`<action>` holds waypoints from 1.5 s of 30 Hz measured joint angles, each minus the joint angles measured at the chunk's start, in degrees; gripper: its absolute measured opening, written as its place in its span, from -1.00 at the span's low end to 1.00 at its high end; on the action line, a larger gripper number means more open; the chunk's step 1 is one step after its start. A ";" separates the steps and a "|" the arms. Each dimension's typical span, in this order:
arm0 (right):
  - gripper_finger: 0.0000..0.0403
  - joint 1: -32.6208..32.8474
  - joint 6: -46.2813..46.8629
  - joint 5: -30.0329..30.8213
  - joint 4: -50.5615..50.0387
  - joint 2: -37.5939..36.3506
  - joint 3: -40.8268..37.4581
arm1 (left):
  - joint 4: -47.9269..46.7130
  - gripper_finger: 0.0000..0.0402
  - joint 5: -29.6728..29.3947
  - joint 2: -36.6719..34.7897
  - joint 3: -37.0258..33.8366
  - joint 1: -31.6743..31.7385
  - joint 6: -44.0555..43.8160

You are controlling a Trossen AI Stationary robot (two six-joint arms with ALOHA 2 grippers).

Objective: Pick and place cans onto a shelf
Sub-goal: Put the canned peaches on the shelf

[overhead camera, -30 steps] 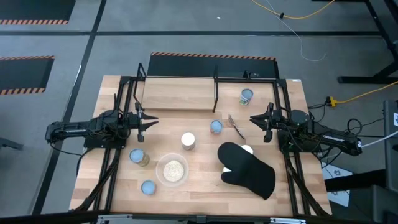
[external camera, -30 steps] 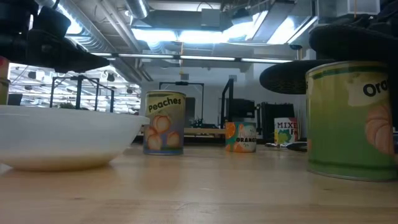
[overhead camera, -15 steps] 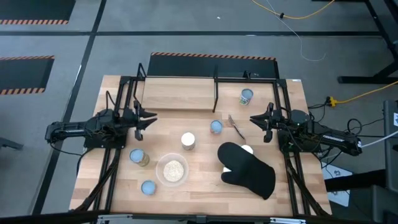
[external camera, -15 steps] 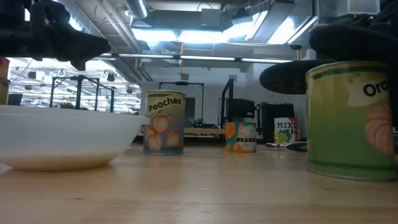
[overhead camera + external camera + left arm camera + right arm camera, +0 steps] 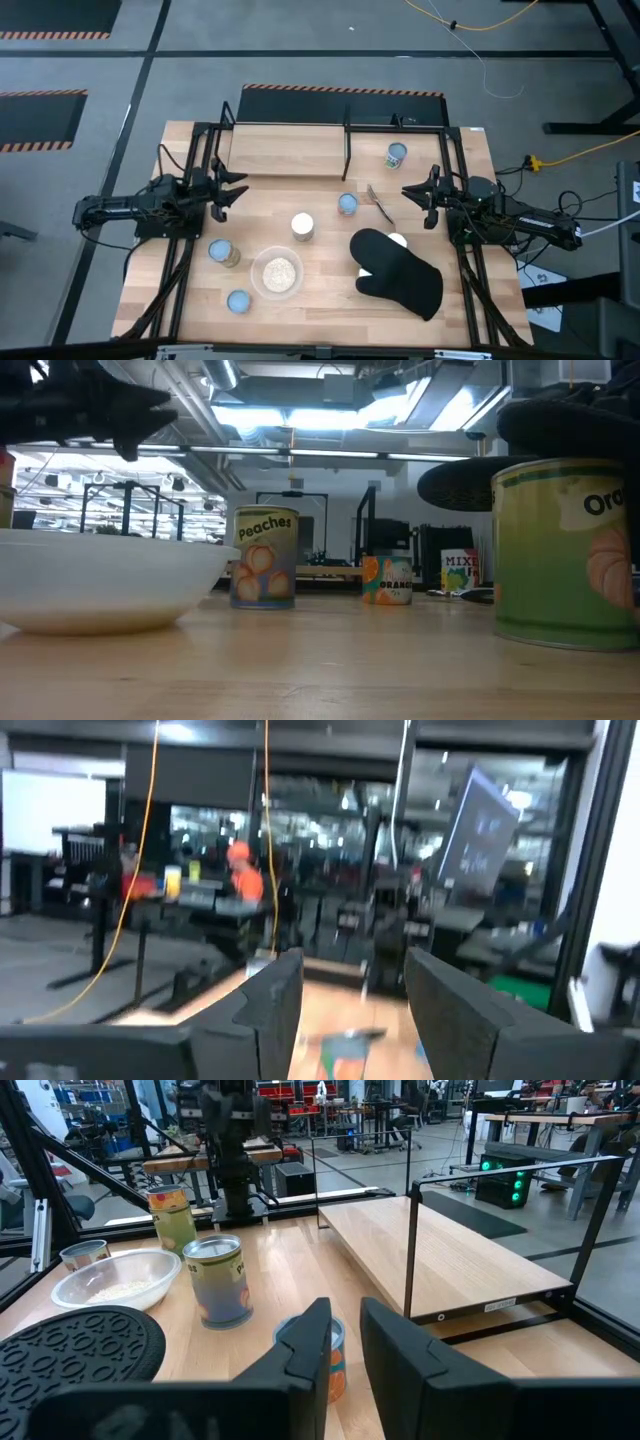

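We held our left gripper [image 5: 228,187] partly open near the shelf [image 5: 290,152]; our right gripper [image 5: 412,196] stayed narrow, holding nothing.

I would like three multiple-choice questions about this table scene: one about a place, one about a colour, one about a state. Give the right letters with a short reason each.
1. In the high view, where is the bowl of grain relative to the oven mitt?
A. On the left arm's side of it
B. On the right arm's side of it
C. Underneath it

2. What colour is the oven mitt?
A. Red
B. Black
C. White

3. What is the state of the left gripper?
A. Shut on a can
B. Shut on a fork
C. Open and holding nothing

Answers:
1. A: the bowl lies apart from the mitt, toward the left arm.
2. B: the mitt is dark black against the pale wood.
3. C: its fingers stand spread above the table, with nothing between them in the left wrist view.
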 joint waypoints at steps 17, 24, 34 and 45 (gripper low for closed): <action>-0.68 -0.02 -0.02 0.00 -0.02 0.00 0.00 | 4.18 -0.17 -1.09 30.80 18.05 -2.02 -0.47; -0.68 -0.01 -0.02 0.00 -0.01 0.00 0.00 | -9.52 -0.17 0.33 47.28 35.62 -1.73 -0.30; -0.68 -0.01 -0.04 -0.01 0.00 0.01 0.00 | -33.21 -0.17 1.62 66.60 58.20 -1.58 -0.22; -0.68 -0.01 -0.06 0.00 -0.01 0.01 0.00 | -45.26 -0.17 9.99 79.34 65.94 -1.58 -0.57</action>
